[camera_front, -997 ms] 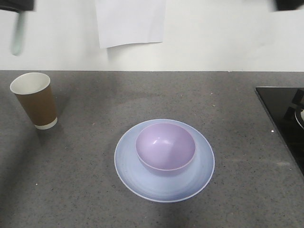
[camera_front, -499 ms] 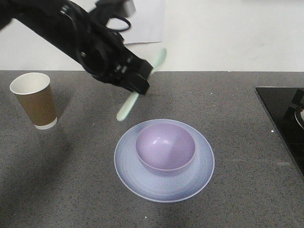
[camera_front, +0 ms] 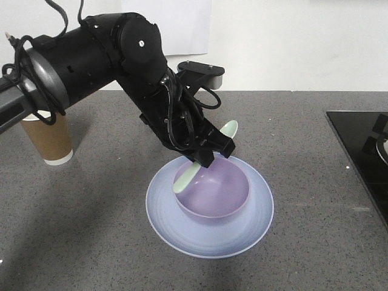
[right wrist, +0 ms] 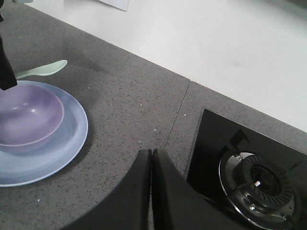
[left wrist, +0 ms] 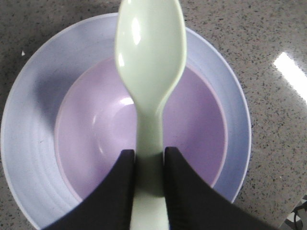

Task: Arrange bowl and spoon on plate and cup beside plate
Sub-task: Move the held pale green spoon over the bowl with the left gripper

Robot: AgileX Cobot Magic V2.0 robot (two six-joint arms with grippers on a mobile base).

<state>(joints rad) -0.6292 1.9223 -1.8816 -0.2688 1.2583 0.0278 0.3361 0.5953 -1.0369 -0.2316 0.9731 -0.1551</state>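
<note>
Spoon pinched by its handle in the left gripper jaws, poised over the bowl on the plate, frame centre. To be lowered until resting inside, then released. Right gripper jaws shut, empty. Cup at left on the bench.

The spoon I held looked like smooth, glossy plastic, with soft highlights on its pale green head. The bowl beneath it was glossy lavender plastic, catching a bright spot inside. The plate had a smooth, satiny bluish-white finish with faint concentric rings. My left gripper's fingers were matt black with fine ribbing on their inner faces. The countertop was speckled grey, stone-like and somewhat glossy. The cup looked like matt brown paper. The hob beside my right gripper was glossy black.
</note>
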